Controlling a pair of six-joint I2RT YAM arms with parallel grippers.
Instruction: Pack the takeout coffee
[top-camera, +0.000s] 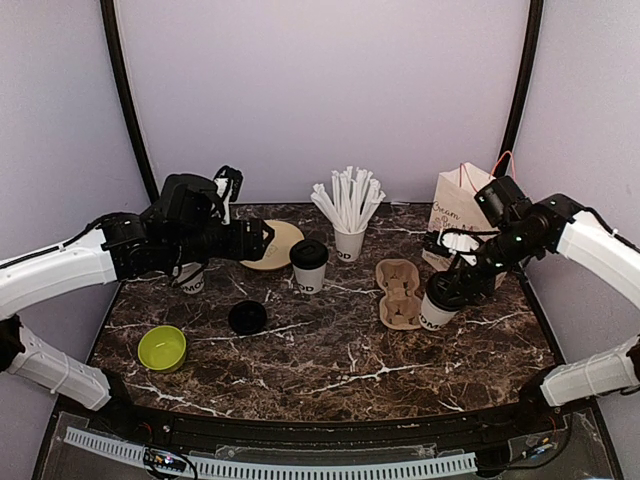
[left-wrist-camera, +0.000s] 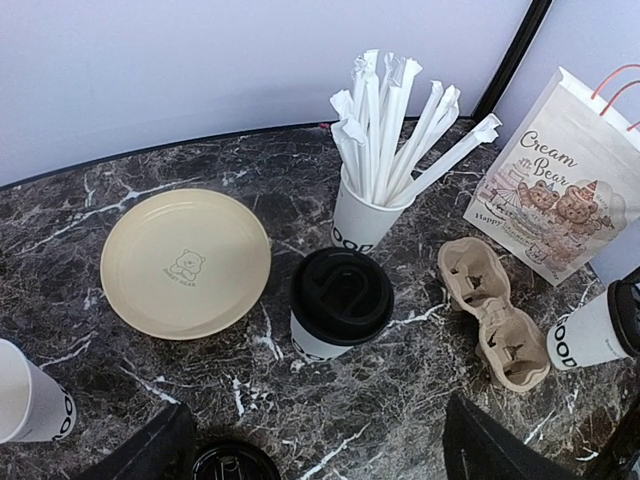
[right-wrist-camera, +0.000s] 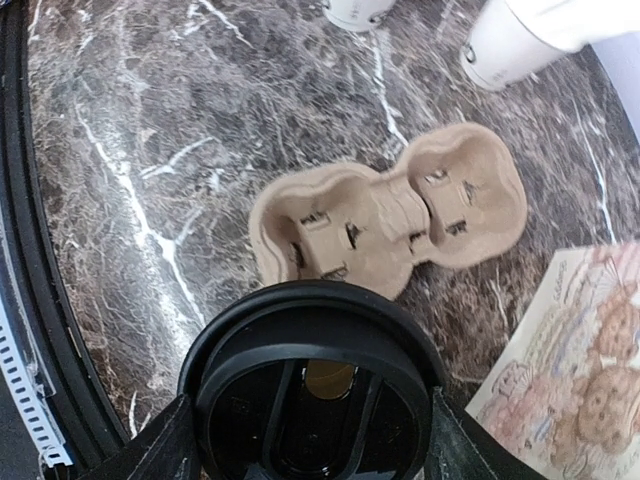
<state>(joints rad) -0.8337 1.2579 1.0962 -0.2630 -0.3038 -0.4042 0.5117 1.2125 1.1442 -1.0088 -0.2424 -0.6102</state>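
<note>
Coffee cup one (top-camera: 309, 266) stands mid-desk (top-camera: 330, 372) by the straws (top-camera: 348, 205). Coffee cup two (top-camera: 437, 303) hangs in the air just right of the cardboard carrier (top-camera: 400, 293), clasped at its lid by the right end effector (right-wrist-camera: 310, 448). The left end effector (left-wrist-camera: 330, 446) hangs wide, holding nothing.

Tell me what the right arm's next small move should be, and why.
Probably shift the lifted cup left and lower it over the carrier's nearest pocket. The right gripper sits against both sides of the lid, the cup hangs just right of the carrier, and both pockets look empty.
</note>
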